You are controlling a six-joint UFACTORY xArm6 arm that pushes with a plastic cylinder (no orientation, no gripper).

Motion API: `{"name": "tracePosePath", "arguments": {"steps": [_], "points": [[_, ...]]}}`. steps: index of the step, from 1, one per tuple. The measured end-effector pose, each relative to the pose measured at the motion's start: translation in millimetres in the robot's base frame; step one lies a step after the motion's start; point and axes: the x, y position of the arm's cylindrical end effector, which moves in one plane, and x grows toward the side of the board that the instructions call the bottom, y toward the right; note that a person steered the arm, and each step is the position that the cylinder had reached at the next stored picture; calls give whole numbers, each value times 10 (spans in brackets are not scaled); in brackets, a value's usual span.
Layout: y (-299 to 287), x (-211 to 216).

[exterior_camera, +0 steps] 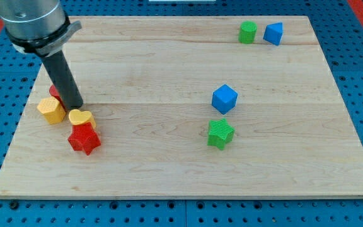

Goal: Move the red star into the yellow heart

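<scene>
The red star (84, 138) lies near the board's left side, touching the yellow heart (80, 117) just above it. My tip (74, 106) stands right above the yellow heart, at its upper edge. A yellow block (51, 109) sits to the left of my tip. A red block (55, 92) is mostly hidden behind the rod.
A blue cube (224, 98) and a green star (220, 133) sit right of the middle. A green block (247, 31) and a blue block (273, 33) are at the view's top right. The wooden board (169, 63) ends close to the left blocks.
</scene>
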Motion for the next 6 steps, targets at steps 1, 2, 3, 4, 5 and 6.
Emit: {"name": "tracePosePath", "arguments": {"steps": [1, 2, 3, 4, 5, 6], "points": [[122, 208], [734, 556], [725, 649], [199, 482], [245, 1014], [908, 1006]]}}
